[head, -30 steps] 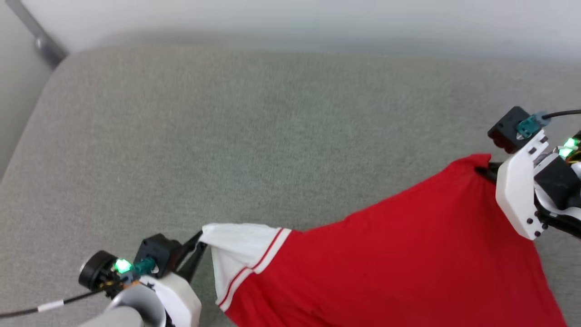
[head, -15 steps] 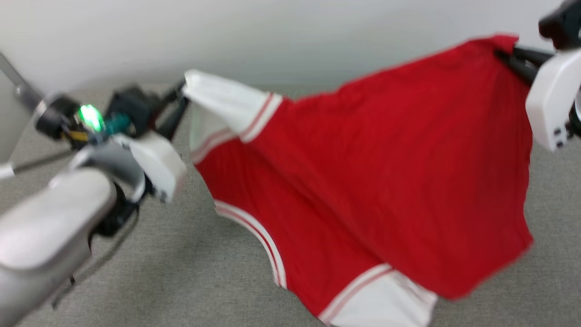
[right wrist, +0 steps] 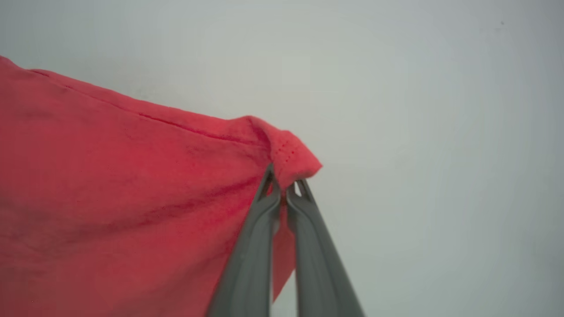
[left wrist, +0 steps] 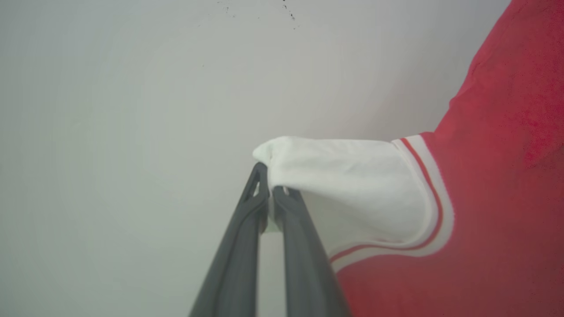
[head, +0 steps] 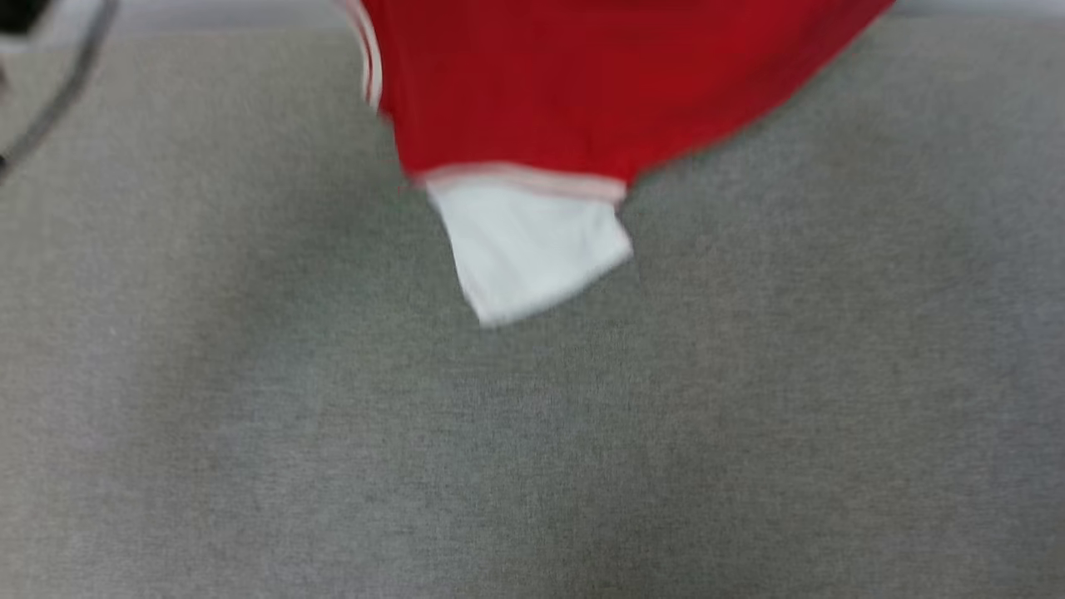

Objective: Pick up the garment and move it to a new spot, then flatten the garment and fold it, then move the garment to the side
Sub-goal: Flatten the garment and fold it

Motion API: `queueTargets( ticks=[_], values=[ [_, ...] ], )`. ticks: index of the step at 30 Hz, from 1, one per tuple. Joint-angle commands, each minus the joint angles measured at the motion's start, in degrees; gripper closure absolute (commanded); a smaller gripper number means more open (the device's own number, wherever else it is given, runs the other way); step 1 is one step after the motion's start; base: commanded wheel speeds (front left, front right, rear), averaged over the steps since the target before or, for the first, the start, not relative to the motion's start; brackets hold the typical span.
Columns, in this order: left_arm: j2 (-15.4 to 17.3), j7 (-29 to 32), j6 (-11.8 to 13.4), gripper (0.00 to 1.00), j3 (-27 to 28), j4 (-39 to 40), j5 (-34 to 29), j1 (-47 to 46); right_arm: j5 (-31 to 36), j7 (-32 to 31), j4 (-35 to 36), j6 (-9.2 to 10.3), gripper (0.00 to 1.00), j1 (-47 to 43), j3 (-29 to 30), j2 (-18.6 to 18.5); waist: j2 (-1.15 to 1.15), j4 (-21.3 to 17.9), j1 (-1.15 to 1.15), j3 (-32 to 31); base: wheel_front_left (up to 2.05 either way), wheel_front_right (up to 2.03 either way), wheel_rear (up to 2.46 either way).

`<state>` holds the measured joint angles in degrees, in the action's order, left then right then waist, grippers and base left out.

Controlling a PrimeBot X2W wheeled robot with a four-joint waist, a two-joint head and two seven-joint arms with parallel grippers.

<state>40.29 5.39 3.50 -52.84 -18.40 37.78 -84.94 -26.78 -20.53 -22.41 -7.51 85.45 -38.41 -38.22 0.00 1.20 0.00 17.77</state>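
Left claw [left wrist: 269, 193] is pinching shut on the white sleeve [left wrist: 352, 185] tip. Right claw [right wrist: 284, 185] is clamping a red hem corner. The shirt [head: 582, 83] is hanging below both claws, its other sleeve [head: 532, 249] dangling over the grey cushion [head: 532, 466].

surface: grey woven upholstery [head: 532, 466], blurred | backdrop: plain pale wall [left wrist: 132, 110]; few dark specks [left wrist: 291, 16]

Red garment [head: 582, 83] with white sleeve, red-and-white striped seam, grey cloth surface [head: 532, 433], dark grey fingers [left wrist: 291, 246]
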Motion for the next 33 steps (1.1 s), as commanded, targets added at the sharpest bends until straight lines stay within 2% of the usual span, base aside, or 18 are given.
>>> queueTargets(
  ticks=[1,8,15,23,33],
  values=[
    [-0.78,0.13,-0.81,1.00,0.91,-2.03,-0.92,-4.30,1.60,0.89,-1.81,0.05,1.00,3.94,0.44,1.22,0.00,0.30,0.00,4.81,0.00,0.00,0.00],
    [-4.10,-0.86,-3.73,1.00,2.94,-12.44,-3.78,-19.85,7.78,5.59,-10.48,0.05,1.00,17.53,0.66,4.74,0.00,1.25,0.00,10.78,0.00,0.00,0.00],
    [-7.82,-4.72,-5.81,1.00,3.46,-21.66,-5.40,-28.63,10.07,9.58,-18.48,0.05,1.00,25.51,-0.83,7.53,0.00,2.33,0.00,13.66,0.00,0.00,0.00],
    [-10.03,-7.81,-8.06,1.00,2.62,-28.68,-4.81,-30.10,8.21,13.65,-24.78,0.05,1.00,26.63,-4.04,9.19,0.00,2.92,0.00,15.97,0.00,0.00,0.00],
    [-12.55,-11.42,-9.91,1.00,-0.78,-34.75,-3.30,-20.67,3.28,18.50,-29.20,0.05,1.00,18.87,-9.72,10.85,0.00,2.64,0.00,17.28,0.00,0.00,0.00]
  ],
)
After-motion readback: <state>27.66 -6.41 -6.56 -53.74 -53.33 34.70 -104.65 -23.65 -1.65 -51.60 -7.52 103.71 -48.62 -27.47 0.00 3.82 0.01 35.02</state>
